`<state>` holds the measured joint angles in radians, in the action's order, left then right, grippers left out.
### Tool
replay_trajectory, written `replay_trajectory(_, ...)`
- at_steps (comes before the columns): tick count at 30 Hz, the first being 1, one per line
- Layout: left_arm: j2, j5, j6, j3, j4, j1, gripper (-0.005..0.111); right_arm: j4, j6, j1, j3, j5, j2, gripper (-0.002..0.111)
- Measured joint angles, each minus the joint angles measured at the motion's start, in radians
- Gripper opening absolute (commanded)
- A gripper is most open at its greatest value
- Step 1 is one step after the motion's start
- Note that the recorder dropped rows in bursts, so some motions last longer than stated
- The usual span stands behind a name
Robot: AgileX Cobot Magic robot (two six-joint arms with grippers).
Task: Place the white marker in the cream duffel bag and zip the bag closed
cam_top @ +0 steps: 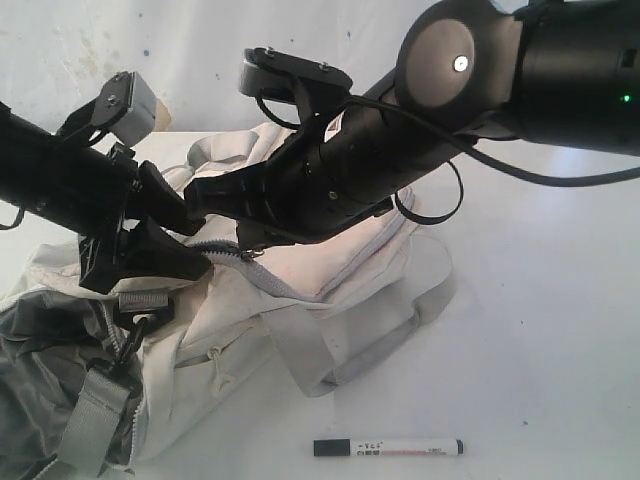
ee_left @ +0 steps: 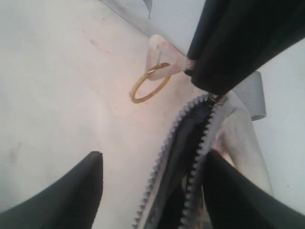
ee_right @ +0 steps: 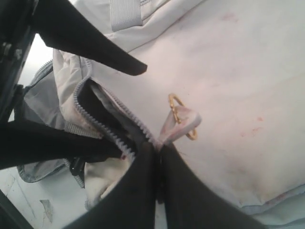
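Observation:
The white marker (cam_top: 388,447) lies flat on the table near the front edge, apart from both grippers. The cream duffel bag (cam_top: 340,260) lies in the middle of the table, and the part of its grey zipper (ee_left: 190,157) toward my left gripper stands open. My right gripper (ee_right: 157,150) is shut on the zipper pull (ee_right: 178,125), a cream tab with a gold ring. My left gripper (ee_left: 152,162) is open, its fingers (ee_left: 86,191) straddling the open zipper and the bag's top fabric. The two grippers are close together over the bag's left part (cam_top: 225,240).
A dark grey fabric item (cam_top: 40,340) with a grey strap (cam_top: 90,420) lies at the front left against the bag. The bag's grey handles (cam_top: 370,345) spread toward the marker. The white table (cam_top: 540,330) extends to the right.

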<state>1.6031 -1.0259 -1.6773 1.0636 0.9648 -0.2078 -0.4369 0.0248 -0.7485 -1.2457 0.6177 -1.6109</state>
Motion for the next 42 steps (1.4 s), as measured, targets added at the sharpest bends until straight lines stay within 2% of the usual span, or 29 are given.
replay_trajectory(12, 0.002, -0.022, 0.0, 0.0, 0.046, 0.0, 0.064, -0.005, 0.002, 0.0, 0.0, -0.002, 0.0, 0.0)
replay_trajectory(15, 0.011, -0.032, 0.0, 0.0, 0.055, 0.0, 0.06, -0.005, 0.002, 0.0, 0.0, -0.004, 0.0, 0.0)
replay_trajectory(18, 0.037, -0.055, 0.0, 0.0, 0.071, 0.0, 0.047, -0.008, 0.002, 0.0, 0.0, -0.004, 0.0, 0.0)
replay_trajectory(23, 0.061, -0.087, 0.0, 0.0, 0.085, 0.0, 0.002, -0.008, 0.002, 0.0, 0.0, -0.006, 0.0, 0.0)
replay_trajectory(30, 0.063, -0.133, 0.018, 0.0, 0.076, -0.002, 0.0, -0.006, 0.013, 0.0, 0.0, 0.011, 0.0, 0.0)
replay_trajectory(35, 0.063, -0.142, 0.098, 0.0, 0.07, 0.0, 0.0, 0.077, 0.122, 0.0, 0.0, 0.018, 0.0, 0.0)
replay_trajectory(42, 0.027, -0.158, 0.23, 0.0, 0.084, 0.063, 0.0, 0.183, 0.239, 0.006, 0.0, 0.043, 0.0, 0.0)
